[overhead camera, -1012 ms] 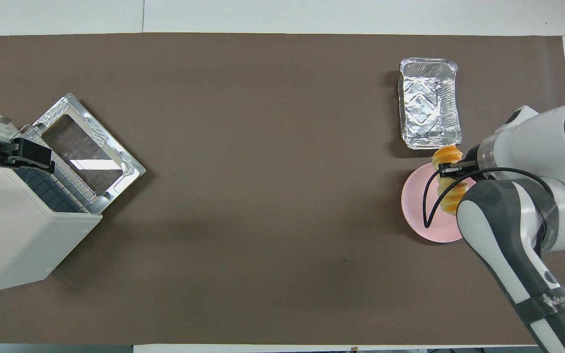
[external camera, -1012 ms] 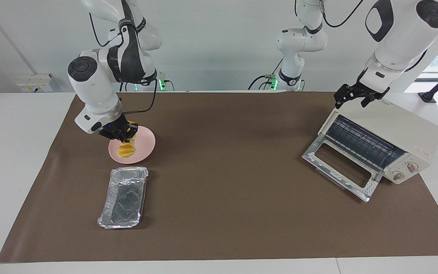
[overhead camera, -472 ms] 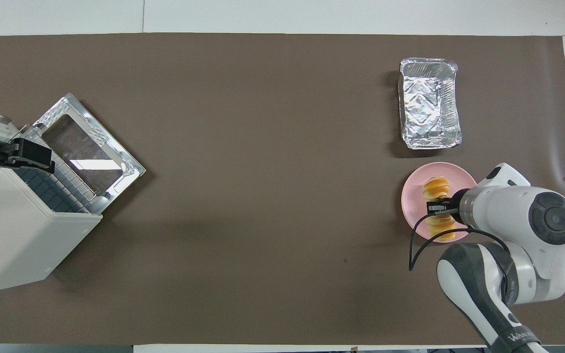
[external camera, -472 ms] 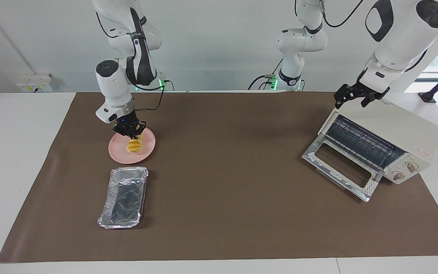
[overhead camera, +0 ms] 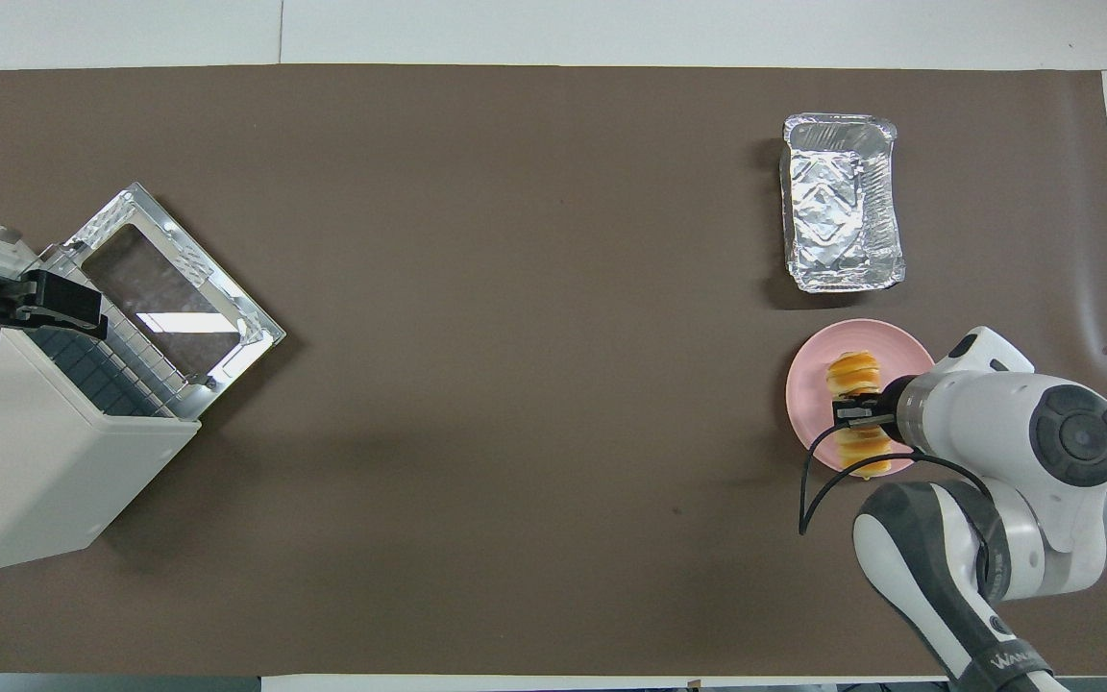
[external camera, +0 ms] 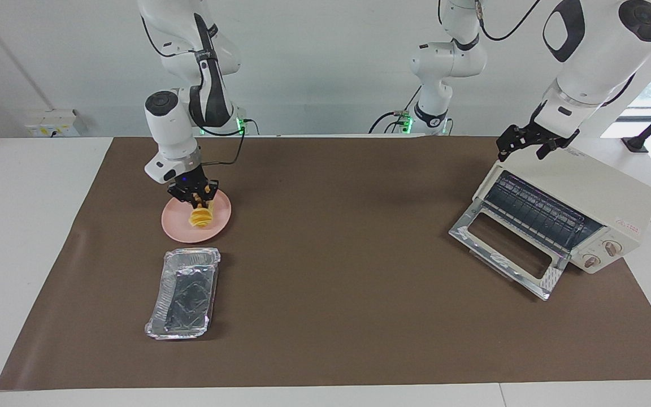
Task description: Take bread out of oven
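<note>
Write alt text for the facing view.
The right gripper sits at the bread on a pink plate; nearby lies a foil tray. The left gripper, open, hangs over the open-doored oven.

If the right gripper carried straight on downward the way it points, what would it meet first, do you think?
Most likely the bread, which lies directly beneath the right gripper on the pink plate; whether the fingertips already touch it I cannot tell.

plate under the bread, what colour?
Pink. The plate under the bread shows best in the overhead view.
</note>
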Robot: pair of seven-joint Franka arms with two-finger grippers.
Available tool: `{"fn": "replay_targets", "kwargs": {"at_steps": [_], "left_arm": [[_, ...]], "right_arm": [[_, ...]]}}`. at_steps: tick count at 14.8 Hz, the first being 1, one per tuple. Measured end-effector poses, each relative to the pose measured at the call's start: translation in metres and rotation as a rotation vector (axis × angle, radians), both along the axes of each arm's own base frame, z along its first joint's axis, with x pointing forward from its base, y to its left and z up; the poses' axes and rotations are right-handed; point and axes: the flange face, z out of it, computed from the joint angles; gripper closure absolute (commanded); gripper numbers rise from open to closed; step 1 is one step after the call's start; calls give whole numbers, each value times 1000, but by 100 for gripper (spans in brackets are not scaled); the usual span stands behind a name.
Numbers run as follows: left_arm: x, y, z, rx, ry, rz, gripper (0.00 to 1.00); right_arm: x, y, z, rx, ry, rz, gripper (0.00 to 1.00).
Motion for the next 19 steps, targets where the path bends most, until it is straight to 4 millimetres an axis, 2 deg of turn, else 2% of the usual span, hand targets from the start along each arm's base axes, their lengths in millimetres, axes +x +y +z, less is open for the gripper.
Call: {"fn": "replay_targets", "kwargs": {"at_steps": [2, 3, 7, 10, 12, 14, 16, 19], "left_arm": [[0, 0, 0, 0, 0, 0, 0], [0, 0, 0, 0, 0, 0, 0], [0, 0, 0, 0, 0, 0, 0], [0, 0, 0, 0, -1, 0, 0], [0, 0, 0, 0, -2, 0, 0], [1, 0, 0, 0, -5, 0, 0], [1, 0, 0, 0, -6, 0, 0], [1, 0, 0, 0, -6, 0, 0]], "right_arm": [[7, 0, 11, -2, 12, 4, 0], [15, 1, 24, -5, 37, 4, 0], [55, -2, 115, -12, 129, -6, 0], [74, -2, 168, -14, 144, 50, 0], [76, -9, 196, -15, 175, 94, 0], [73, -24, 224, -13, 207, 115, 0], [68, -35, 246, -9, 240, 115, 0], [61, -41, 272, -6, 263, 105, 0]]}}
